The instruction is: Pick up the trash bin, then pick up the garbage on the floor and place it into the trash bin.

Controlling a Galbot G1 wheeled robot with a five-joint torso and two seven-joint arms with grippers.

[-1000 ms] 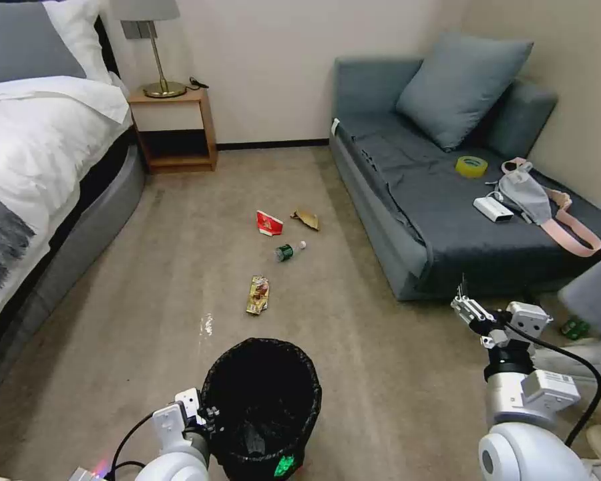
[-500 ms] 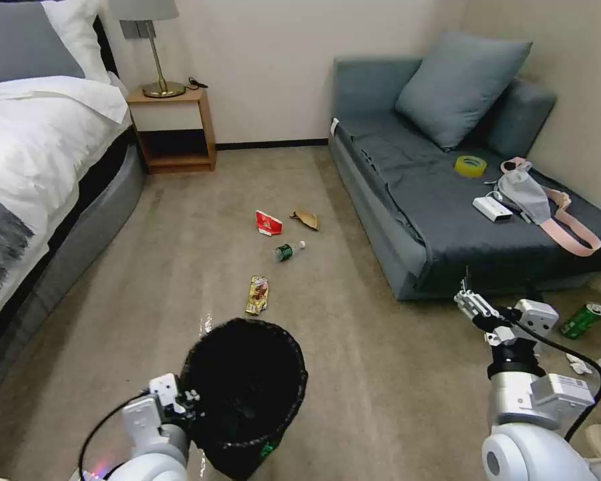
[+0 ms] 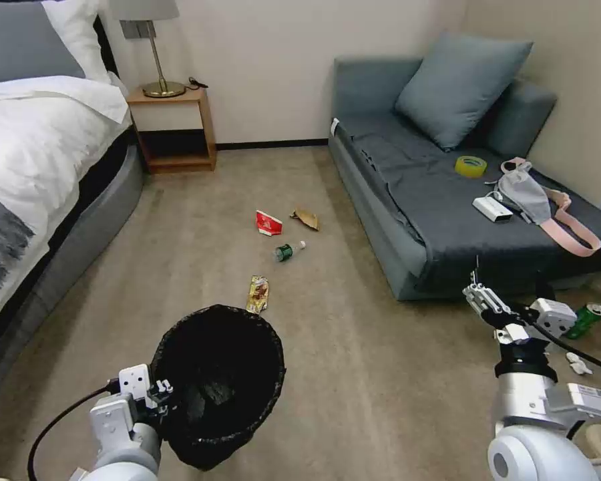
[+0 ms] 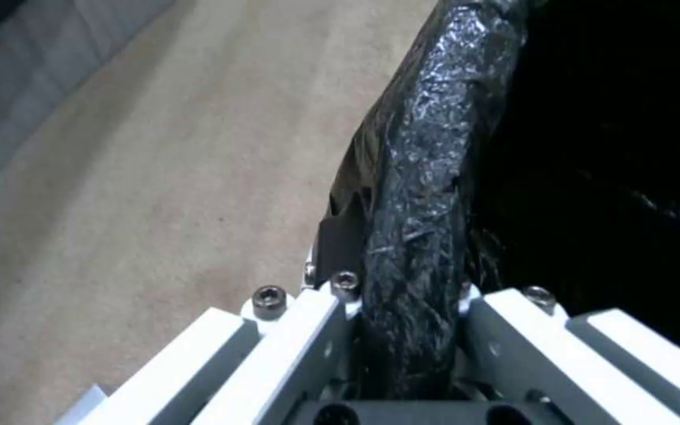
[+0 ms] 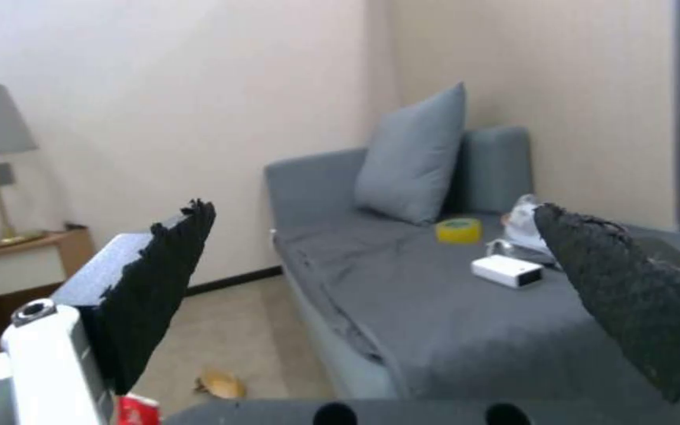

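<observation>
Beige carpet (image 3: 380, 374) runs between the bed (image 3: 40, 174) on my left and the grey sofa (image 3: 447, 220) on my right, and that strip is my working lane.

I judge the first step done. My left gripper (image 3: 161, 401) is clamped on the rim of the trash bin (image 3: 217, 381), one finger inside and one outside the black liner, as the left wrist view shows (image 4: 411, 330). The bin looks tilted and off the floor, low in front of me.

All the garbage is still to collect. The gold-brown wrapper (image 3: 258, 294) lies just past the bin's far rim, the small bottle (image 3: 288, 250) beyond it, then the red-and-white carton (image 3: 268, 222) and the brown paper scrap (image 3: 306, 218) side by side.

My right gripper (image 3: 479, 296) hangs empty near the sofa's front corner, fingers (image 5: 159, 289) spread wide.

Room is good down the middle. The litter sits in a rough line well apart from the bed frame, and nearer the sofa edge on the right. A green can (image 3: 585, 321) lies beside my right arm, close to the sofa base.
</observation>
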